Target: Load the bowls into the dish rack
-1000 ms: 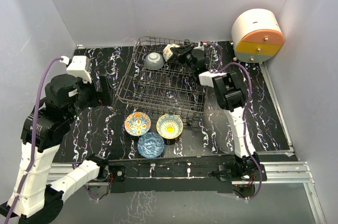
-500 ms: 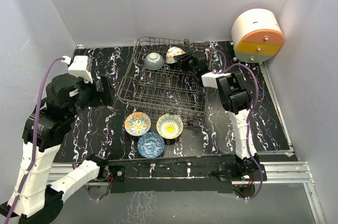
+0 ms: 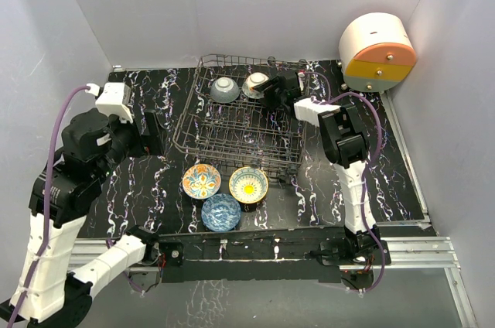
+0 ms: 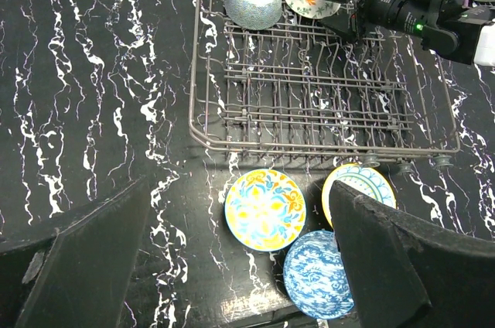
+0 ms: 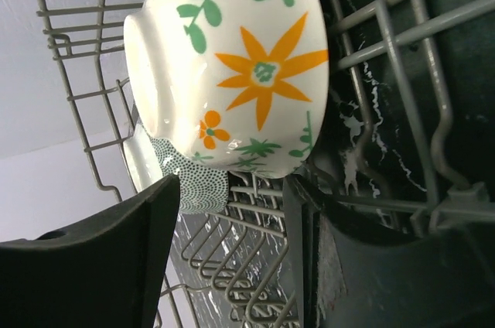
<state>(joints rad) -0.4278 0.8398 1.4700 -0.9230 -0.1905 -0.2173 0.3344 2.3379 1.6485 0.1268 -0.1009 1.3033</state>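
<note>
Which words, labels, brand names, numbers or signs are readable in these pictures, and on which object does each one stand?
None: no view shows readable text.
The orange-green floral bowl bears only painted flowers and leaves.
The dish rack and the white, orange and yellow drum show no lettering.

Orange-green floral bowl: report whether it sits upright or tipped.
Tipped: the orange-green floral bowl lies upside down inside the dish rack, foot ring facing up, beside the speckled bowl.

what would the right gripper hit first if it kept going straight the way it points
Likely the orange-green floral bowl, upside down in the dish rack just ahead of the open right gripper. The gap between them is hard to judge.
</note>
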